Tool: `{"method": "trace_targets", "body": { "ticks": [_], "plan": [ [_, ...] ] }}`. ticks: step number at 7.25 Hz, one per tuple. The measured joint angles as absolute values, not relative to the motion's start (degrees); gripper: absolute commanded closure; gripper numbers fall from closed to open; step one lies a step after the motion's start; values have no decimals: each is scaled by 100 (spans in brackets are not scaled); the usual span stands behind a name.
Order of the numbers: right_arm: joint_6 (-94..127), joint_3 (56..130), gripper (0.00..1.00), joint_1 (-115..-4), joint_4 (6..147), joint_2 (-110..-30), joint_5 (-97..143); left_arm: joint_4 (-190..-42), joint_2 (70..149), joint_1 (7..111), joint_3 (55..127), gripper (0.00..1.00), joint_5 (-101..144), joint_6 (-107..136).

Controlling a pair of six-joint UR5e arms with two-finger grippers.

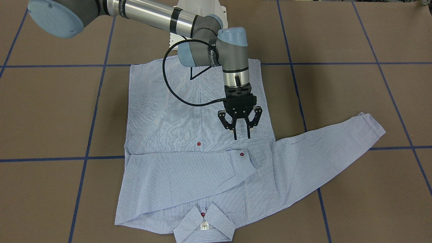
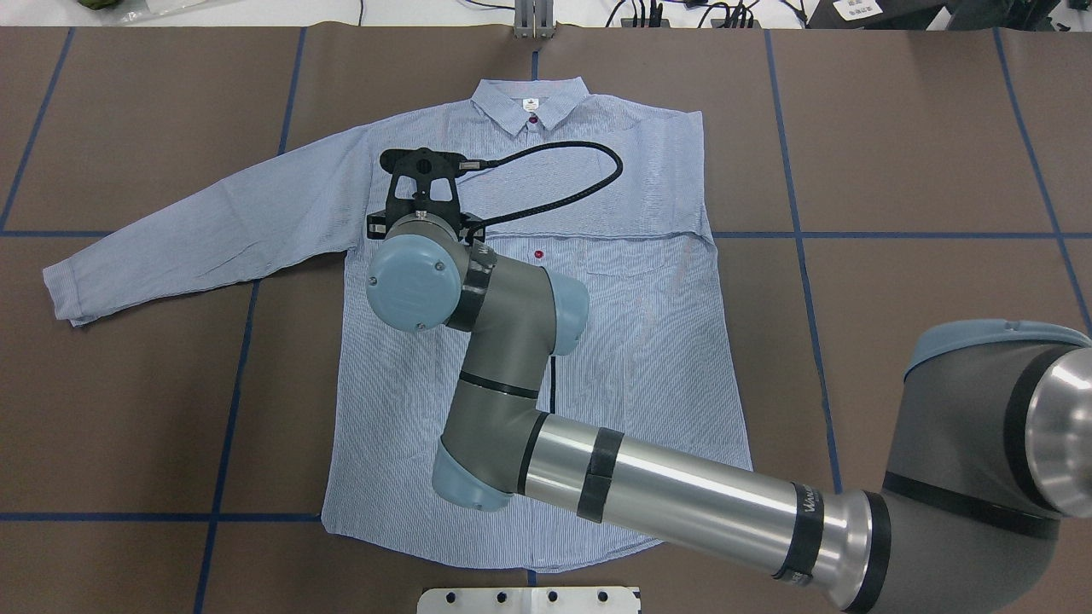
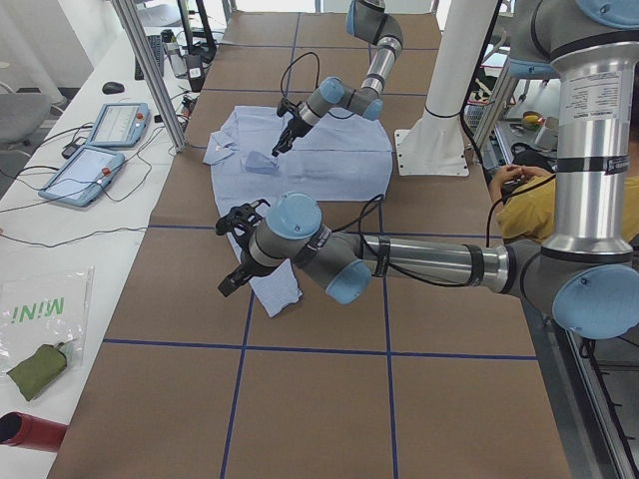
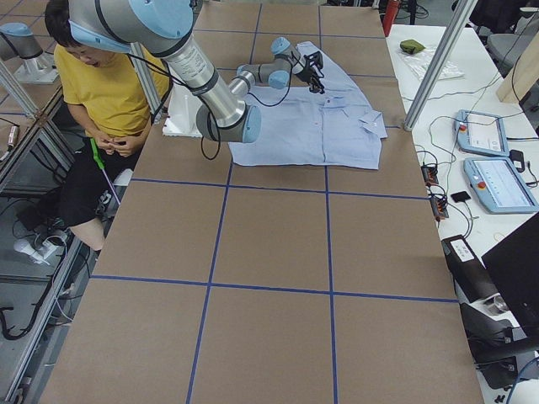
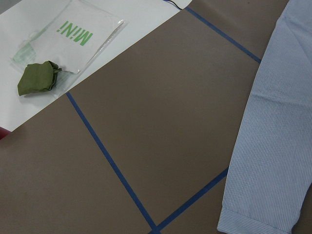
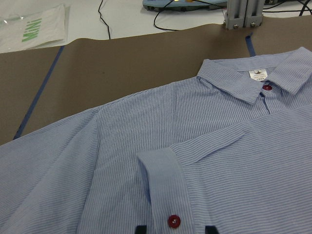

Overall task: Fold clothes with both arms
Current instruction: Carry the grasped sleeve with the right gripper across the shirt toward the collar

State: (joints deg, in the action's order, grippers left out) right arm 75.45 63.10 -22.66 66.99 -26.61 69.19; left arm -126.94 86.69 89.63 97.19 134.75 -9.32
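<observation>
Striped shirt sleeve [image 5: 275, 141] lies on brown table [image 5: 161, 107]

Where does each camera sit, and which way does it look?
Front-facing: across the table, faces the robot, looks down on the light blue-and-white striped shirt; the silver-grey right arm and its open black pincer show.
Overhead: behind the robot, looks forward and down; right arm shows.
Left side: table's end; near left arm, far right arm.
Right side: other end; near right arm.
Left wrist: sees sleeve, brown table; no pincer.
Right wrist: sees collar; fingertips show.
Front-facing and right wrist share the red-buttoned cuff.
</observation>
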Motion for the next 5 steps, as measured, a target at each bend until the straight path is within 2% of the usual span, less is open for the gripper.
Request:
{"method": "trace_targets", "body": {
  "ticks": [3,5],
  "plan": [
    [7777,6446,0,-2672,7981,-2211,7666,-13014,8687,8947,9618,0,13474,-926],
    [7579,7152,0,-3443,8387,-2809,8837,-13767,8680,8812,9227,0,13478,-857]
  ]
}}
